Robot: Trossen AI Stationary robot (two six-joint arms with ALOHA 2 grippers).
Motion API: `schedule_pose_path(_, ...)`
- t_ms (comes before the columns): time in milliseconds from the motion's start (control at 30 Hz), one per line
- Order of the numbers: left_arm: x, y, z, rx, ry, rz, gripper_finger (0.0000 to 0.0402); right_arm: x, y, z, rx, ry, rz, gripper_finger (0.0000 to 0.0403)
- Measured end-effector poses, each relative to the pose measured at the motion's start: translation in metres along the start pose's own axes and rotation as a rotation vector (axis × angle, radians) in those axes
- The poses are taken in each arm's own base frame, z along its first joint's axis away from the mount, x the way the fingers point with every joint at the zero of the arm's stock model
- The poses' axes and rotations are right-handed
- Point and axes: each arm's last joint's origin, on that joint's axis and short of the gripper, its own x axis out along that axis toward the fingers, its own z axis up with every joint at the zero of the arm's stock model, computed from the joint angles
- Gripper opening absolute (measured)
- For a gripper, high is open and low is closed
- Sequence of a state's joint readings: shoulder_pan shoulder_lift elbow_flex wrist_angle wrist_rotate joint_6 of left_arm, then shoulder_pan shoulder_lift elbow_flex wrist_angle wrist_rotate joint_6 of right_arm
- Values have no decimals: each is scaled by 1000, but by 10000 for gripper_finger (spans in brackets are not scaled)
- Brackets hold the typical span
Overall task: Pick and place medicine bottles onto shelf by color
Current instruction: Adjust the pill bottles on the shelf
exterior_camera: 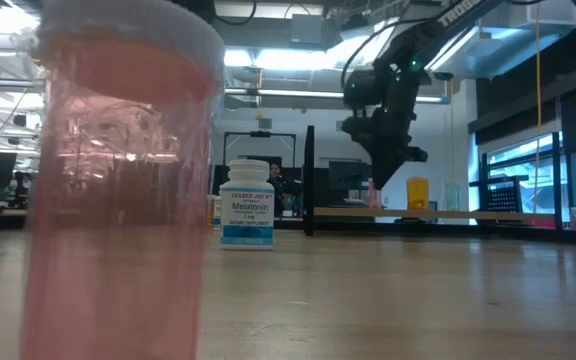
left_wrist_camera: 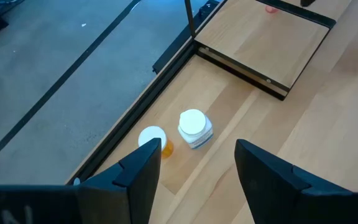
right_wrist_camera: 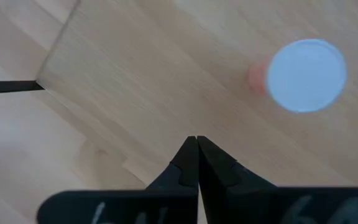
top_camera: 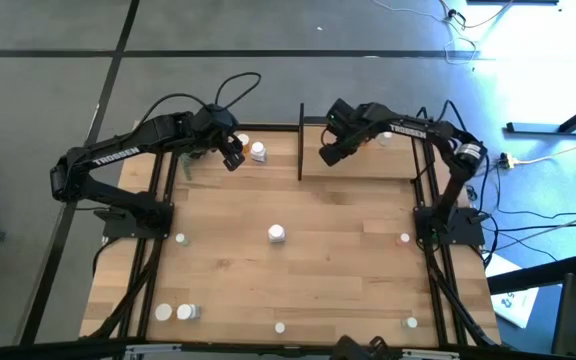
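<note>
The shelf (top_camera: 368, 168), a light wooden board with black posts, stands at the table's far right. My right gripper (right_wrist_camera: 196, 140) hangs shut above the board, fingers pointing down, touching nothing. A pink bottle with a white cap (right_wrist_camera: 306, 74) stands on the board beside it. An orange bottle (exterior_camera: 418, 192) also stands on the shelf. My left gripper (left_wrist_camera: 194, 168) is open at the far left of the table, raised and tilted down. Beyond its fingers an orange bottle (left_wrist_camera: 152, 139) and a white bottle (left_wrist_camera: 194, 128) stand on the table.
More bottles are scattered on the tabletop: a white one (top_camera: 277, 234) in the middle, a pinkish one (top_camera: 404, 238) at the right, and several near the front edge (top_camera: 175, 312). A pink bottle (exterior_camera: 118, 190) stands right in front of the low camera.
</note>
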State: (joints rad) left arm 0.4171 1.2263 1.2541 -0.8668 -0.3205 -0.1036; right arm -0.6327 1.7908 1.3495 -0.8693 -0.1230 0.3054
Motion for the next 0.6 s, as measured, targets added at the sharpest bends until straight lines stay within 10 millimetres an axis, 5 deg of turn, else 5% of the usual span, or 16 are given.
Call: schedule_pose_path(600, 0, 0, 0, 0, 0, 0, 199, 5, -8, 7, -13, -71, -137, 0)
